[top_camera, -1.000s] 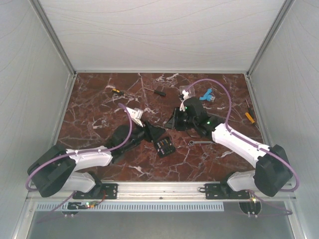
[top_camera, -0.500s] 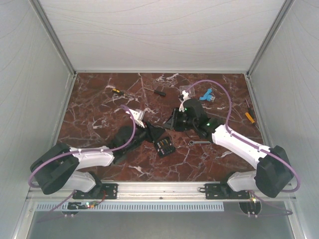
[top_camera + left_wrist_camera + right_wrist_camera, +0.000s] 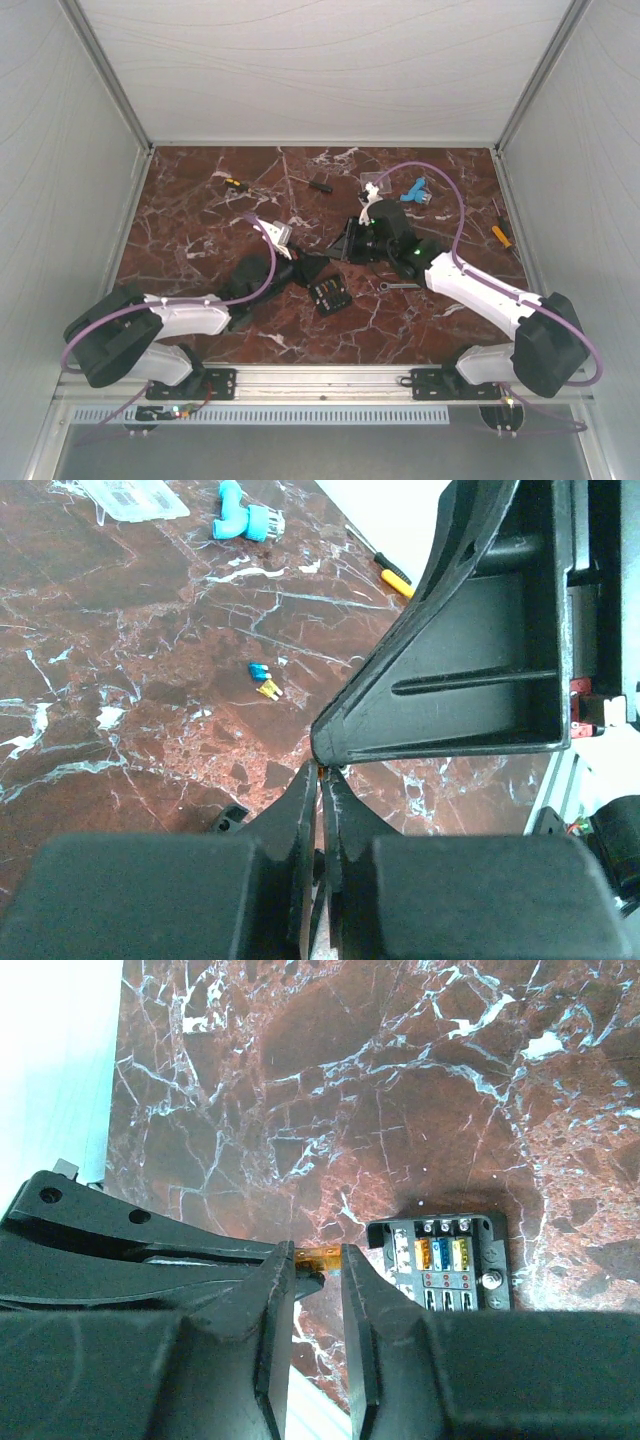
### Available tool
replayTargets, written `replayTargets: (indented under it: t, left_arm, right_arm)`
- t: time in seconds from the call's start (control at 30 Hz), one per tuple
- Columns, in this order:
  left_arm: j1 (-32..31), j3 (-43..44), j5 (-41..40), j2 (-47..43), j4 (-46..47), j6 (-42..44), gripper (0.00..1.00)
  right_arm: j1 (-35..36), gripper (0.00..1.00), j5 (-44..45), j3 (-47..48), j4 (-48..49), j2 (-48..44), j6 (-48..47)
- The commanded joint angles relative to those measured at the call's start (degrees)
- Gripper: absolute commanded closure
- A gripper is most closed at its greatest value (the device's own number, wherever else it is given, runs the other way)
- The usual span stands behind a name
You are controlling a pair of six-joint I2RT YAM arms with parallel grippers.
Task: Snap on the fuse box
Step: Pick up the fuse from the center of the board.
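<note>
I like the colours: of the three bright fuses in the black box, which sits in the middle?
The blue fuse, between the orange fuse and the yellow fuse in the fuse box.

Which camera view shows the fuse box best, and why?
Right wrist: the fuse box sits close, its coloured fuses easy to tell apart, though its lower edge is hidden. Top external shows it whole but tiny. Left wrist shows only a small corner of it.
</note>
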Motion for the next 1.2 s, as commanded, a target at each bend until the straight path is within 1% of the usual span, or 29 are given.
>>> replayTargets:
  t: [0.0, 0.1, 0.2, 0.3, 0.37, 0.43, 0.5, 0.63, 0.73, 0.77, 0.9, 1.03, 1.17]
  left_arm:
    - [-0.5, -0.3, 1.1, -0.8, 7.3, 3.5, 1.0]
    - [-0.5, -1.2, 2.1, -1.3, 7.6, 4.6, 1.0]
    - [0.2, -1.9, 3.6, -2.4, 6.9, 6.4, 1.0]
    - [4.1, -2.0, 11.9, -3.9, 4.9, 6.7, 1.0]
    - [8.0, -2.1, 20.2, -5.1, 4.1, 5.5, 1.0]
    - [11.2, -2.4, 27.8, -6.1, 4.0, 4.4, 1.0]
    - [13.2, -2.6, 33.1, -7.3, 3.7, 4.1, 1.0]
    - [15.6, -1.7, 43.2, -9.6, 1.1, 4.7, 1.0]
    - [16.6, -0.9, 49.1, -10.9, 0.2, 5.2, 1.0]
    - [16.7, -0.8, 50.9, -11.1, 0.4, 5.3, 1.0]
    - [16.7, 0.1, 56.4, -10.7, 1.4, 4.9, 1.0]
    - [16.7, 0.8, 60.0, -8.7, 5.3, 1.8, 1.0]
    - [16.6, 0.9, 61.4, -7.0, 9.8, -1.4, 1.0]
  right_arm:
    - [0.8, 0.84, -1.5, -1.3, 2.5, -1.8, 0.9]
    - [0.6, 0.74, -2.1, -0.9, 3.1, -2.4, -1.1]
    - [-1.8, 0.66, -4.0, 0.2, 2.2, -4.1, -7.3]
    - [-7.7, 0.57, -14.3, 0.0, 4.3, -6.1, -15.2]
    - [-10.2, 0.52, -19.3, -0.2, 4.5, -7.6, -22.1]
    - [-10.7, 0.51, -22.7, -0.3, 3.4, -8.9, -29.0]
    - [-10.8, 0.51, -27.6, -0.2, 2.1, -9.7, -36.4]
    - [-10.8, 0.51, -35.0, -1.0, 2.2, -11.2, -42.0]
    - [-10.7, 0.52, -46.0, 1.0, -1.5, -9.7, -47.2]
    - [-10.6, 0.53, -48.1, 1.9, -2.6, -8.8, -48.1]
    - [-8.9, 0.54, -51.2, 6.1, -8.6, -5.7, -53.1]
    - [-5.0, 0.54, -50.0, 8.6, -12.6, -3.4, -56.9]
    - [-4.1, 0.58, -50.8, 9.0, -13.1, -1.6, -56.8]
